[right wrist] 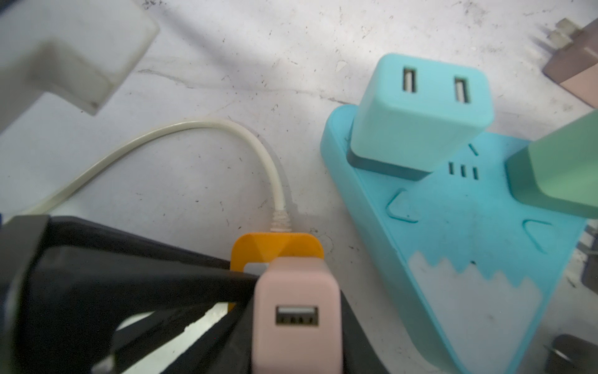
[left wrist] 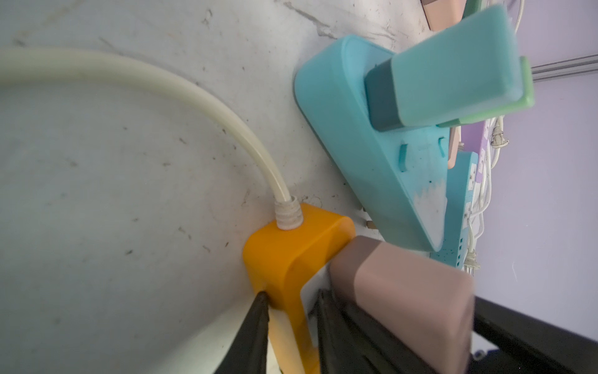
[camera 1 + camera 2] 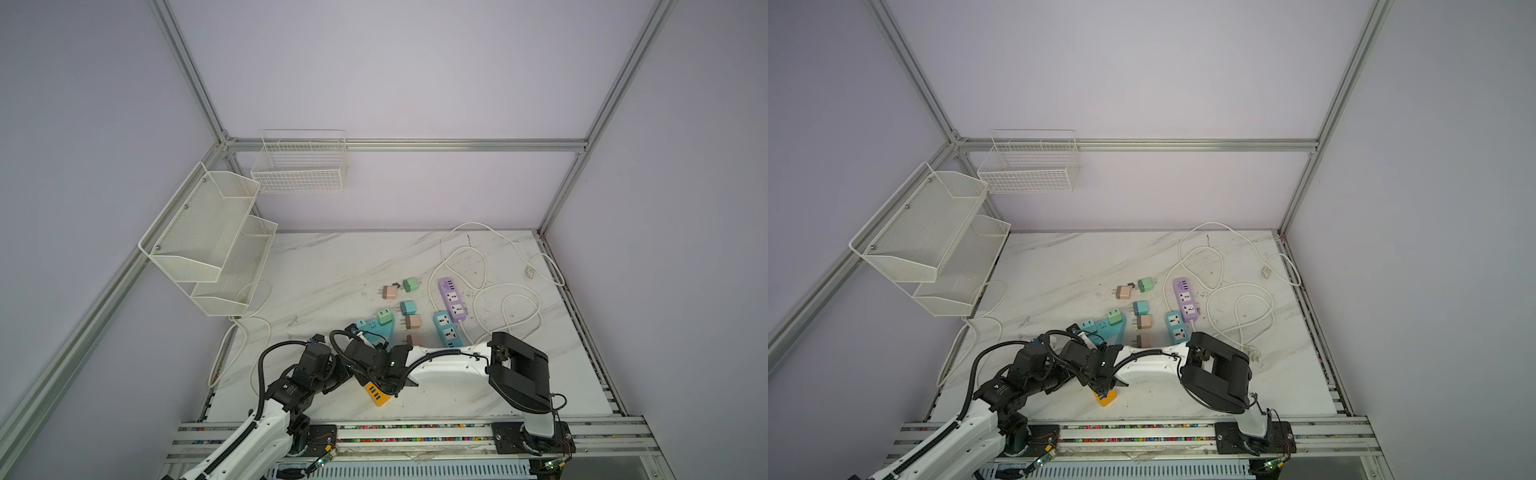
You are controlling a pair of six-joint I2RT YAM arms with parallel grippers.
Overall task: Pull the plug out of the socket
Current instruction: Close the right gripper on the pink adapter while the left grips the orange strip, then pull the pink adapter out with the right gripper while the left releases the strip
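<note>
At the front of the table [image 3: 332,270], the left gripper [image 2: 291,301] is clamped on the orange socket strip [image 2: 281,259] while the right gripper [image 1: 297,349] pinches the pink plug [image 1: 291,291], which seems seated in it.

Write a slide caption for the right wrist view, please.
Right gripper closed on the pink plug, which sits in the orange power strip held by the left gripper; blue power strip beside.

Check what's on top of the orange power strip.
A pink adapter sits flush on the orange power strip, held by the right gripper; the left gripper clamps the strip. Its prongs and the socket beneath are covered.
</note>
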